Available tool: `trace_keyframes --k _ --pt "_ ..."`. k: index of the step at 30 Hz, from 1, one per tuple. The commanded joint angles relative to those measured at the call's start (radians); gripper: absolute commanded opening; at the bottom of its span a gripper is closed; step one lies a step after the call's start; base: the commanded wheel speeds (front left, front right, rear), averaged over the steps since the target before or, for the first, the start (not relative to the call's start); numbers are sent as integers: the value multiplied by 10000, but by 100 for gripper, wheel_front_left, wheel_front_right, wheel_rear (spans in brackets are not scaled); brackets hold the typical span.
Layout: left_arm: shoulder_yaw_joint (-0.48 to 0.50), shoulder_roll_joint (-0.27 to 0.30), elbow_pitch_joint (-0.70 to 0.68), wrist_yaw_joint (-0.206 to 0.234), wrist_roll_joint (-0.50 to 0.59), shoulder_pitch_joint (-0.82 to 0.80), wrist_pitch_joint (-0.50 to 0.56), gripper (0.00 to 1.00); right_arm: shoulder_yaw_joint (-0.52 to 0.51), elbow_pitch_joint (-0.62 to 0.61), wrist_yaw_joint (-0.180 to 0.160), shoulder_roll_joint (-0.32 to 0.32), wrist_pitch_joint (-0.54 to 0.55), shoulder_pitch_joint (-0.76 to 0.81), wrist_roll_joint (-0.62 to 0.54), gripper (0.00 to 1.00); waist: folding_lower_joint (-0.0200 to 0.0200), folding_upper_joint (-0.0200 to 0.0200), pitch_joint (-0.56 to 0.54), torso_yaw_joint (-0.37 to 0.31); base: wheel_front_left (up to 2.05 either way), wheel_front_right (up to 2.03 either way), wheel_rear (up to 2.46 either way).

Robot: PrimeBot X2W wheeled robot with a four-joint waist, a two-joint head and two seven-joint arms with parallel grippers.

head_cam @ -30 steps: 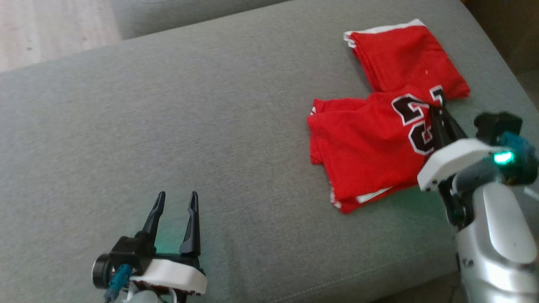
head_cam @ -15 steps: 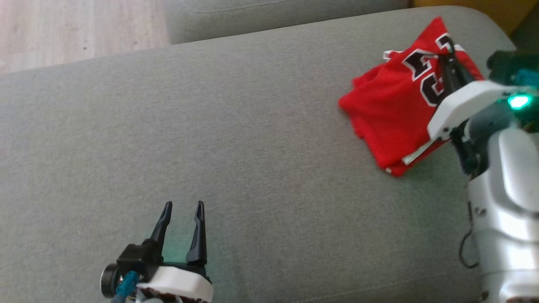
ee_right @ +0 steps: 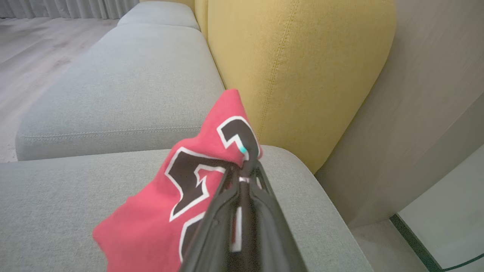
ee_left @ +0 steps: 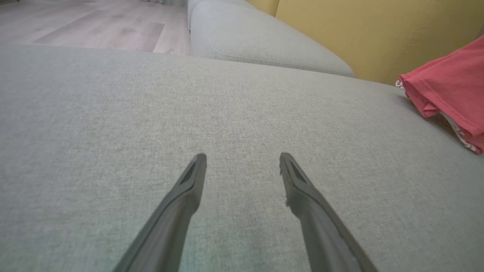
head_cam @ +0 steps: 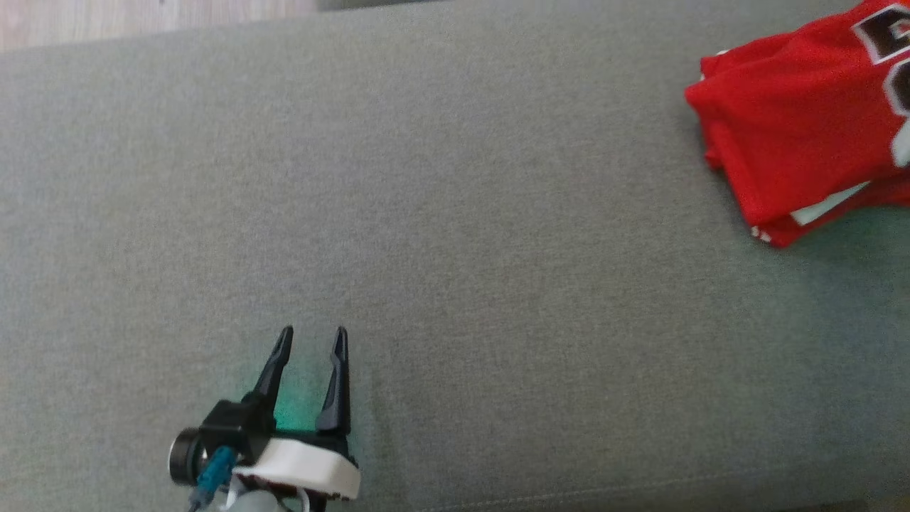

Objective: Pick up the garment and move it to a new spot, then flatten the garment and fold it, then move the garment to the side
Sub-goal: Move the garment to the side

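The garment (head_cam: 803,135) is a folded red jersey with black, white-edged numbers, at the far right of the grey sofa seat in the head view. In the right wrist view my right gripper (ee_right: 246,160) is shut on the garment (ee_right: 166,211), pinching its upper edge by the numbers so the cloth hangs lifted over the seat's end. The garment (ee_left: 450,90) also shows at the right edge of the left wrist view. My left gripper (head_cam: 309,340) hovers open low over the seat's front left, its fingers (ee_left: 189,189) spread with nothing between them.
The grey sofa seat (head_cam: 455,213) spreads wide between the two grippers. A yellow backrest cushion (ee_right: 295,68) rises behind the seat's end. A second grey cushion (ee_right: 124,87) lies beyond, with wooden floor (ee_left: 83,22) past it. The seat's front edge (head_cam: 640,491) is close.
The right gripper has lifted the jersey's held edge and carried it rightward, moving the folded jersey to the side. The head camera has shifted, putting the right arm out of frame. The left gripper has moved a little.
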Motion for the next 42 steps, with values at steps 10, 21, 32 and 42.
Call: trace_keyframes --k 10,21,32,42 --pt "199 287 -386 -23 270 -811 19 100 -1676 1058 33 -689 -615 -883 -1480 91 -1 0 860 389 0 0 0" --pt "85 338 -351 28 227 -701 87 100 -2584 1643 33 1 -1162 -834 -2712 100 -1 0 542 253 0 0 0" --pt "370 378 -431 204 32 -416 9 100 -1179 1428 33 870 -2452 -410 -2055 100 -1 0 -693 326 0 0 0" --pt "983 470 -556 491 -245 409 -65 100 190 338 33 1738 -3338 1421 -1001 100 -1 0 -2064 692 0 0 0"
